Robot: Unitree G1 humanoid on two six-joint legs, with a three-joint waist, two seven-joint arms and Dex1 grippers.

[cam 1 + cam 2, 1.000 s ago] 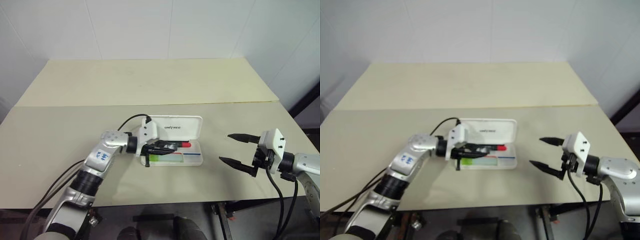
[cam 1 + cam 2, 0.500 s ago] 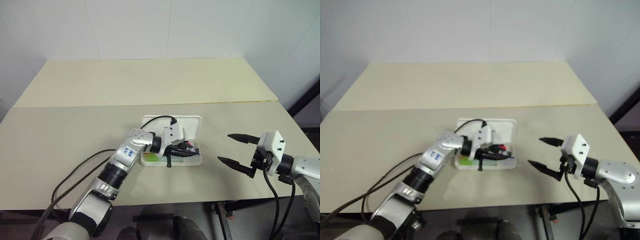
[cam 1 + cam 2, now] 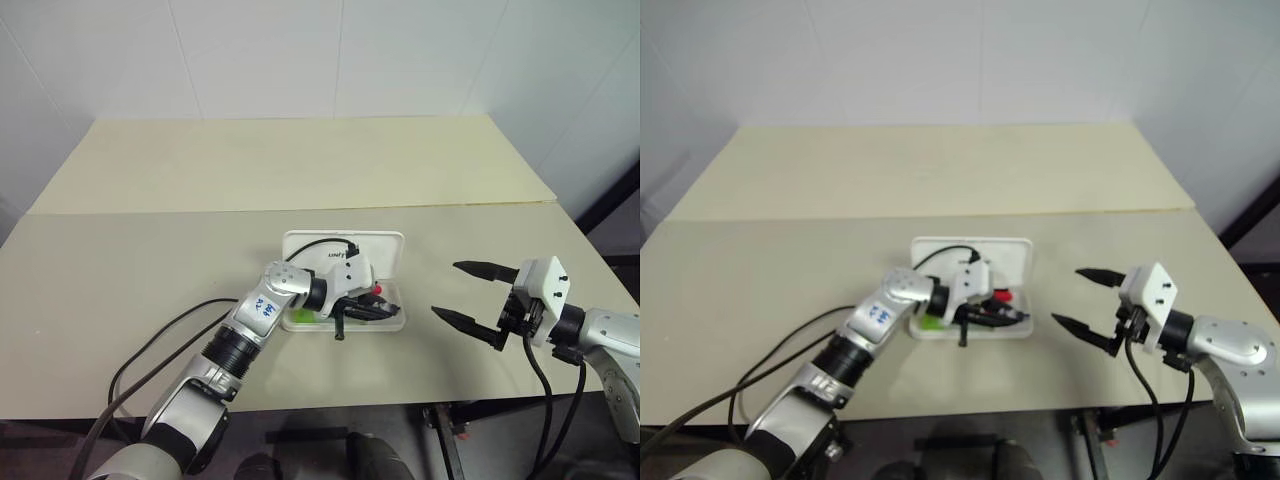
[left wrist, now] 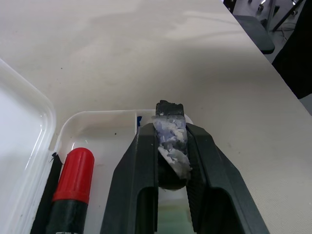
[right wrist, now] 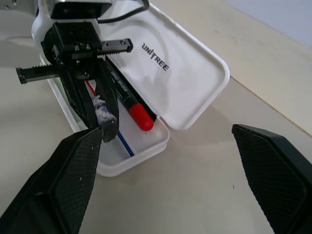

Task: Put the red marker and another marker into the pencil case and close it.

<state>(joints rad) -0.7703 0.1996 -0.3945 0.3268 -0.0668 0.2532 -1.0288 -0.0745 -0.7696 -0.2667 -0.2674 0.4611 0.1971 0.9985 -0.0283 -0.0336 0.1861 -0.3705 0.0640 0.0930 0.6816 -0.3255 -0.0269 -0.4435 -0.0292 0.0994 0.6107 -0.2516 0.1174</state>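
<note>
The table (image 3: pixel 150 260) carries the job near its front edge, where both arms can get at it. The pencil case (image 5: pixel 190 83) lies there with its lid laid flat behind the tray, so things can be dropped in from above and the lid swung forward over them afterwards. The red marker (image 4: pixel 73 180) already lies in the tray along the hinge side, red end toward the robot's right. Beside it, at the tray's left end, a patch of bright green shows, the other marker (image 3: pixel 303 315) by my reading (the left arm hides most of it).

The left gripper (image 4: pixel 170 161) reaches into the tray with its jaws nearly together and something whitish and crumpled clamped between them, which suggests it has yet to let go of its load. The right gripper (image 3: pixel 465 292) hangs off to the case's right, clear of it, jaws wide apart and empty, probably waiting to steady the case or help shut the lid.
</note>
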